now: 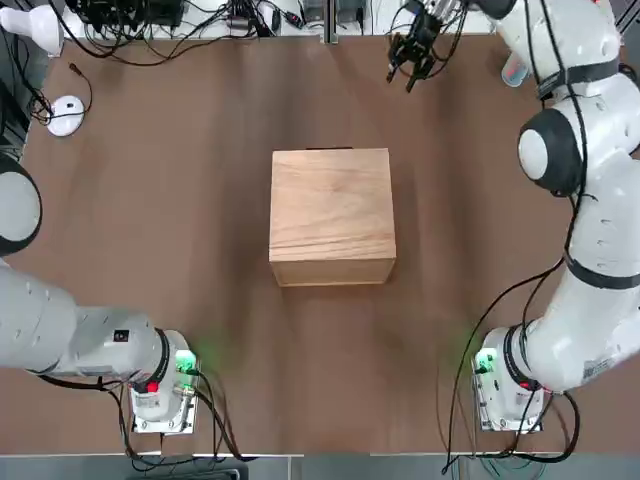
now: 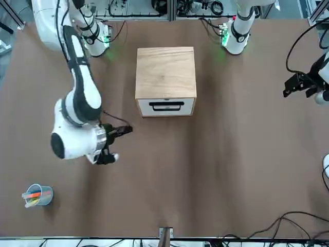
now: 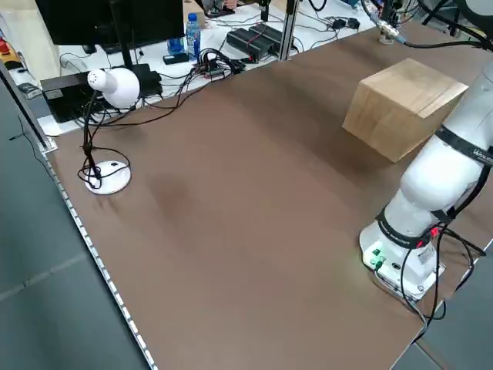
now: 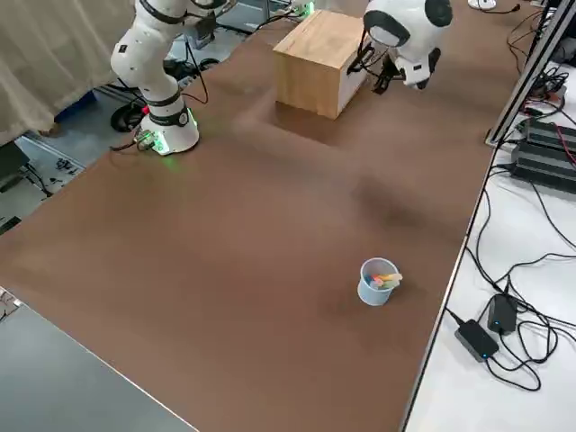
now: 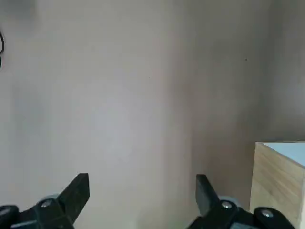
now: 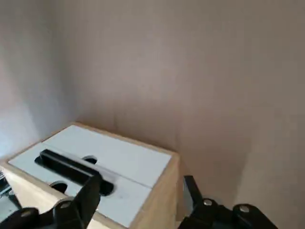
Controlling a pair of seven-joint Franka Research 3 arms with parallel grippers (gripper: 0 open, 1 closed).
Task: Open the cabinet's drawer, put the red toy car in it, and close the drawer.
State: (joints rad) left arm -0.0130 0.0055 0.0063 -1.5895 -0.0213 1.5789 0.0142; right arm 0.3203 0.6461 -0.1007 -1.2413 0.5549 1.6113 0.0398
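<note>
Brown bench (image 1: 150, 250), cables and electronics along the far edge.

- Far left: white desk lamp (image 1: 66, 115), not part of the job.
- Left claw (image 5: 143, 191) hangs parked over bare bench left of the cabinet, fingers spread, holding nothing.
- Centre: cabinet (image 1: 332, 215) sits upright. The drawer (image 2: 154, 108) faces the far side and looks pushed fully in, with its white front flush with the box and the dark handle (image 2: 167, 107) free.
- Red toy car: not visible in any view. My read is that it's inside the closed drawer, but I can't confirm that.
- Right claw (image 6: 140, 193) is beyond the far right corner of the cabinet, clear of the handle, fingers spread, empty.
- Blue cup of pens (image 2: 37, 195) sits near the far right corner of the bench, well apart from everything.

Step in hand looks like the retreat after closing. To do it well:
- Keep the right claw's fingers apart.
- Back it off up and away so nothing hooks the handle or nudges the box.
- Check the drawer front is seated flush before parking.

Writing/brands: none readable. The cabinet is unmarked, and the bottle label at the far edge is too small to read.
</note>
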